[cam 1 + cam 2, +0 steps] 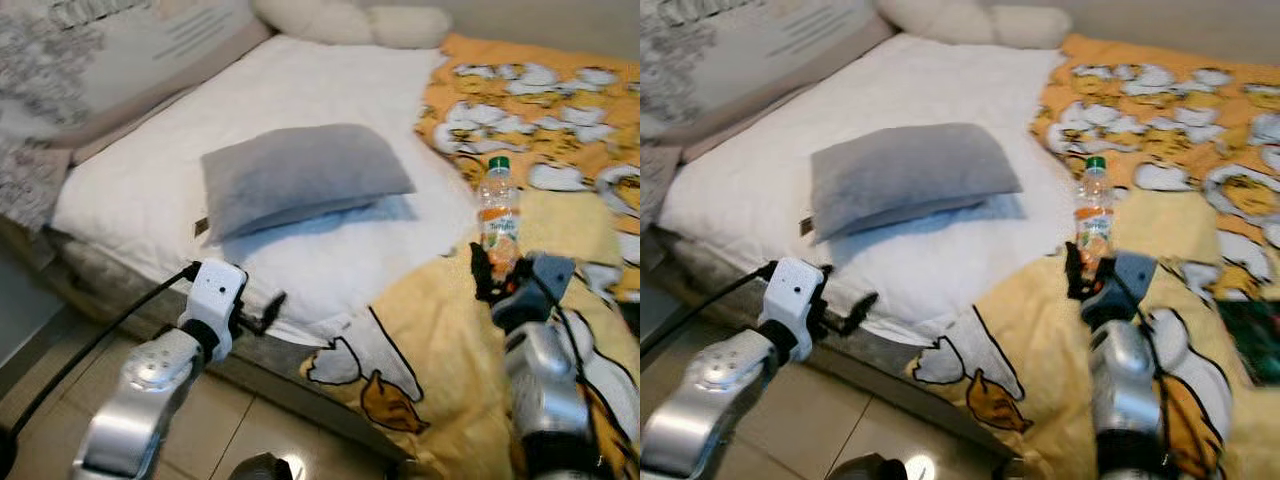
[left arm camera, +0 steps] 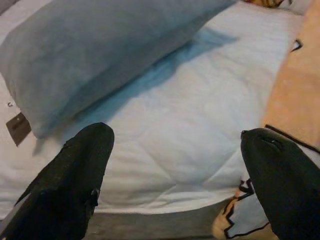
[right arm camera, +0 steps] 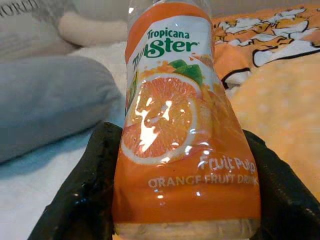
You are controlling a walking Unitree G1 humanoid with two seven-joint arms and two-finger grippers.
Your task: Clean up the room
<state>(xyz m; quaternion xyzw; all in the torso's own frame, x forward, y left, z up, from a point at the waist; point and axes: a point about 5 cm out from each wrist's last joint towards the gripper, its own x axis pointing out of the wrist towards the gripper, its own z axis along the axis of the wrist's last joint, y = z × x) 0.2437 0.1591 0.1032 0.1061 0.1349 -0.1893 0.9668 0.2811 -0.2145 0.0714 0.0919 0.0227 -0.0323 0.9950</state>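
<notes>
Bottle of orange drink is one of two stray things we can pick out on the bed, so we judge the clean-up to be at an early stage: it is upright where the white sheet meets the yellow duck-print blanket, between the fingers of our right gripper, and is already being moved.

Going from the left: pale tiled floor runs along the bed's near edge, and our left arm reaches over it. Our left gripper hovers just off that edge with its fingers spread wide and nothing between them. Ahead of it a grey pillow lies flat on the sheet, a dark tag showing at its corner. Around the pillow the white sheet is bare, so there is room to move over the middle of the bed.

Further right, the blanket spills over the bed's front edge toward the floor, loose and rumpled. Our right gripper's fingers sit against both sides of the bottle's lower half; we take this as a grip. Lifting straight up looks free. The soft folds around the base could drag or let the bottle tip.

Where the bottle should go we cannot tell.
</notes>
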